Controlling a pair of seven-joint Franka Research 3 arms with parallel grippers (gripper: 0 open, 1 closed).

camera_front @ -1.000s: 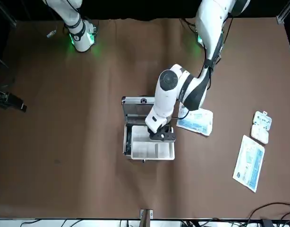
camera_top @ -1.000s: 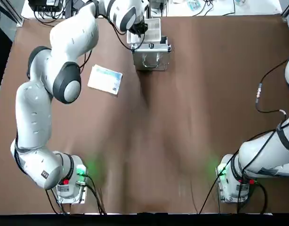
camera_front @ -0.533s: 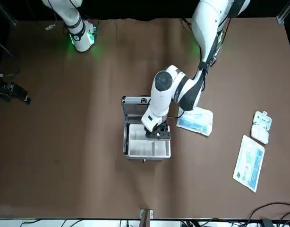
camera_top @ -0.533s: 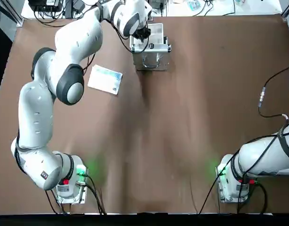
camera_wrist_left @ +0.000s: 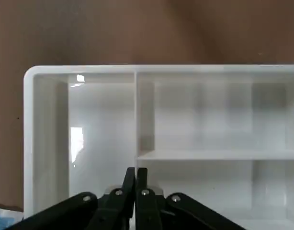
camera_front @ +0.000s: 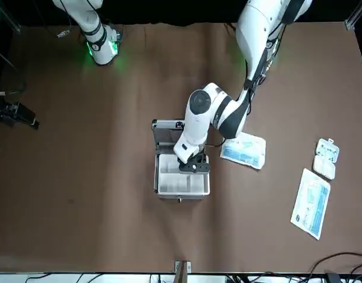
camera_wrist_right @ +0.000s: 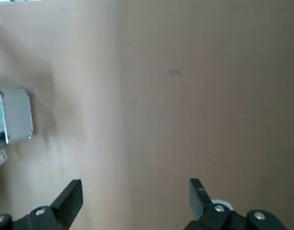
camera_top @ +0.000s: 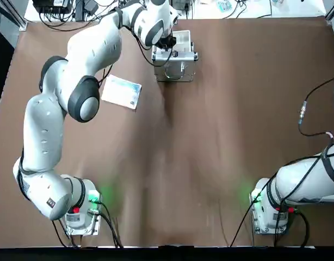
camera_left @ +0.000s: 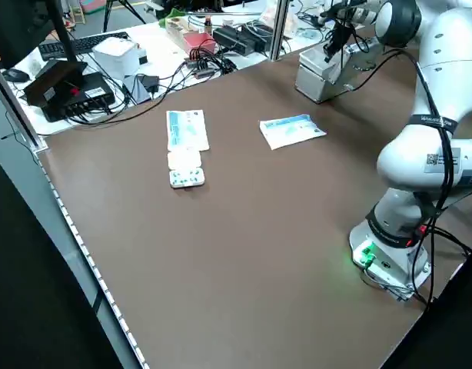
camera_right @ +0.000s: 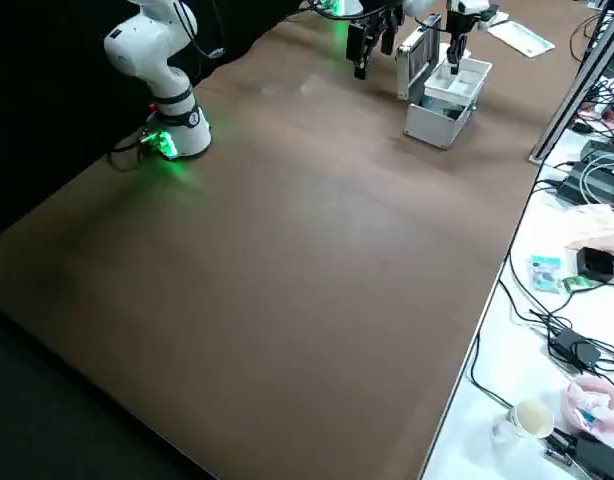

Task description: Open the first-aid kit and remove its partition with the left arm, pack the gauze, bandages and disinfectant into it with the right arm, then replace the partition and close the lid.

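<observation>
The silver first-aid kit (camera_top: 175,69) stands at the table's far side with its lid (camera_front: 168,134) swung up. My left gripper (camera_front: 193,166) is shut on the inner divider of the cream-white partition (camera_wrist_left: 104,124), which sits level over the case's open top (camera_right: 457,82). I cannot tell whether it rests in the case. My right gripper (camera_wrist_right: 135,186) hangs open over bare table, far off to the robot's right (camera_front: 16,113). A blue-white carton (camera_front: 244,150), a long flat packet (camera_front: 311,203) and a white blister pack (camera_front: 325,158) lie on the table. The disinfectant is out of view.
The carton (camera_top: 122,91) lies just left of the case. The packet (camera_left: 187,128) and blister pack (camera_left: 186,171) lie near the table's left edge. A desk with cables and boxes (camera_left: 113,61) runs beyond the far edge.
The left gripper has carried the partition a little toward the robot and to its right, from hanging past the case's far edge to lying squarely over the open case.
</observation>
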